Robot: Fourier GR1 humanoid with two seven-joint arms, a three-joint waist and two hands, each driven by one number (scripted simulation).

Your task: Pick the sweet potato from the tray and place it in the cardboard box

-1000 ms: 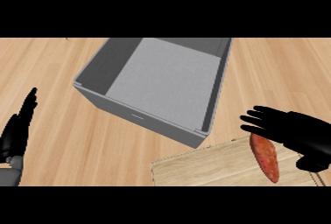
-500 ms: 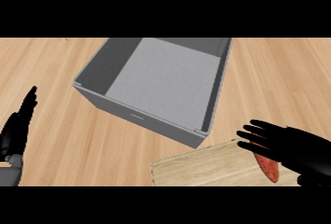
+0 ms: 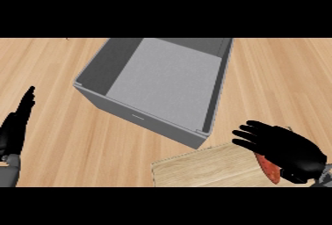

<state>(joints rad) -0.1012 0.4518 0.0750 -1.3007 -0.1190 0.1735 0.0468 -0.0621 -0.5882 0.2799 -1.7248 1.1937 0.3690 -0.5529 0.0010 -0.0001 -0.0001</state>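
Right hand (image 3: 282,151) had slid down and in over the sweet potato (image 3: 269,170) since the earlier frame, and now covered most of it.

At the far left I saw the left hand (image 3: 16,127) resting open, fingers straight and pointing up, over the wooden counter (image 3: 97,145). In the middle stood the cardboard box (image 3: 162,83), grey and open-topped, its near corner close to the far edge of the tray (image 3: 201,169). The sweet potato lay on the tray's right side under the right hand. That hand's fingers were spread and fairly straight, not curled round it, and only a red-brown strip showed below the palm.
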